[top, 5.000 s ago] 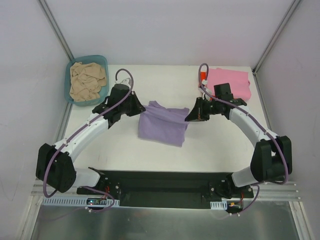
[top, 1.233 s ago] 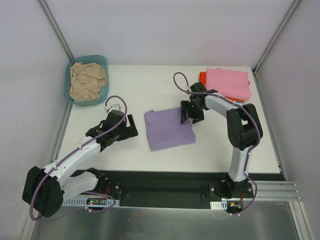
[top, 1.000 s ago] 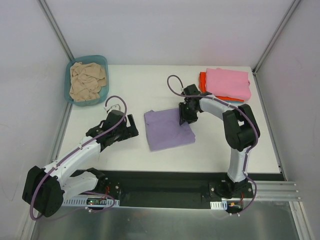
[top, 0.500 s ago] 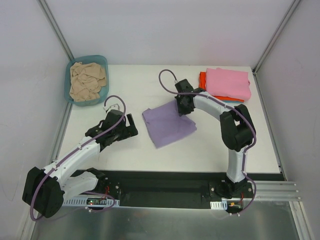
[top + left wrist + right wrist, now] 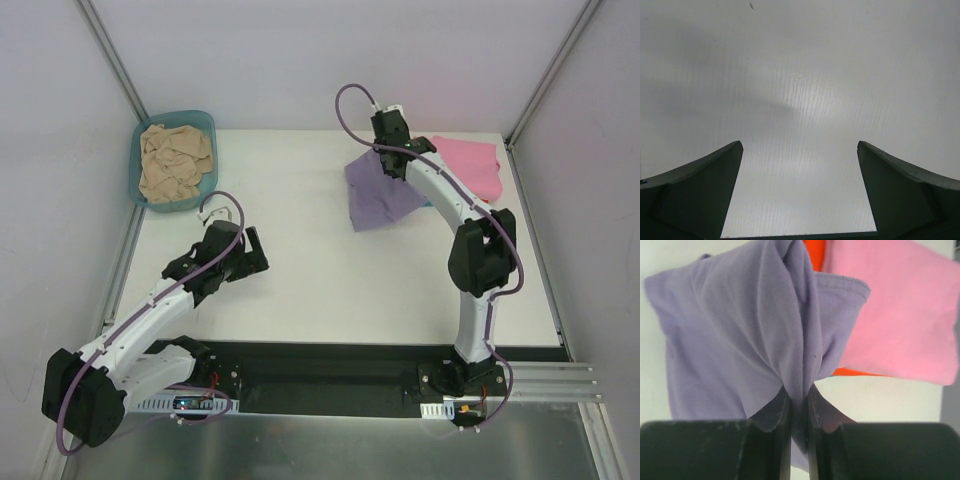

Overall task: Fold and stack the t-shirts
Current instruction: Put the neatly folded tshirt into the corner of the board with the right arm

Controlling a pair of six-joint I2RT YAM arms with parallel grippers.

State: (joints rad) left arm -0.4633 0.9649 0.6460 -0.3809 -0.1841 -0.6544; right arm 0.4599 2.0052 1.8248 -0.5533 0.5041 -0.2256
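Note:
The folded lavender-purple t-shirt (image 5: 376,192) hangs off the table at the back right, pinched in my right gripper (image 5: 385,150). The right wrist view shows the jaws shut on a bunched fold of that purple shirt (image 5: 740,335), at my right gripper (image 5: 799,390). Just beyond lies the stack: a pink t-shirt (image 5: 470,166) (image 5: 895,310) on top of an orange-red one (image 5: 816,255). A beige shirt (image 5: 175,162) fills the basin at the back left. My left gripper (image 5: 243,254) (image 5: 800,150) stands open over bare table at the front left, holding nothing.
The teal plastic basin (image 5: 140,160) sits at the table's back left corner. Metal frame posts (image 5: 110,60) and white walls close in the sides and back. The black base rail (image 5: 320,375) runs along the near edge.
My right gripper closed on the purple shirt at mid-table, lifted it and carried it back and right beside the pink stack. The left arm has moved toward the front left, come down and opened its gripper.

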